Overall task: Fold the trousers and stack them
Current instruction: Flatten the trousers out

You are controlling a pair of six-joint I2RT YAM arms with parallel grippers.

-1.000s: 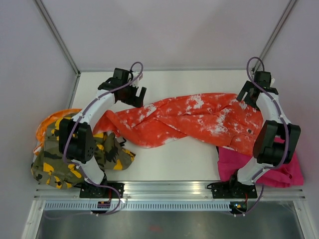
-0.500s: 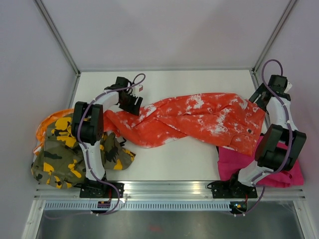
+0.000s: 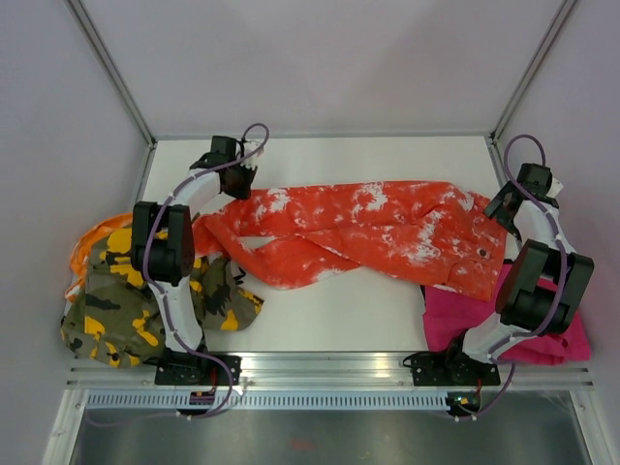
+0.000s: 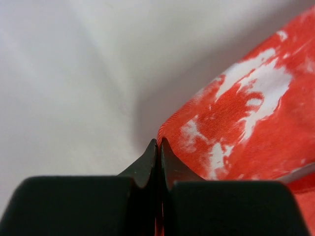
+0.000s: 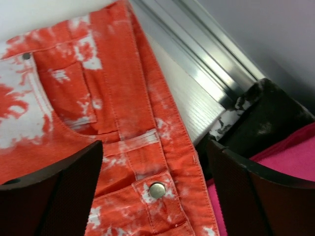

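The orange-red trousers (image 3: 378, 232) with white splatter lie stretched across the middle of the table. My left gripper (image 3: 231, 180) is at their left leg end, and its jaws are shut on a thin fold of that cloth (image 4: 236, 123); a red sliver shows between the fingertips (image 4: 152, 152). At the right end my right gripper (image 3: 506, 201) hovers open over the waistband, with the snap button (image 5: 157, 190) between its fingers (image 5: 54, 187). Camouflage trousers (image 3: 145, 300) lie bunched at the front left. The pink trousers (image 3: 542, 329) lie at the front right, under the right arm.
An aluminium frame rail (image 5: 197, 54) and the right wall run close beside the right gripper. The left wall post (image 3: 111, 73) stands behind the left gripper. An orange cloth edge (image 3: 92, 242) shows from under the camouflage pile.
The left gripper has shut on the leg end and drawn it toward the back left, straightening the leg. The right gripper has swung right, then down over the waistband, still open.
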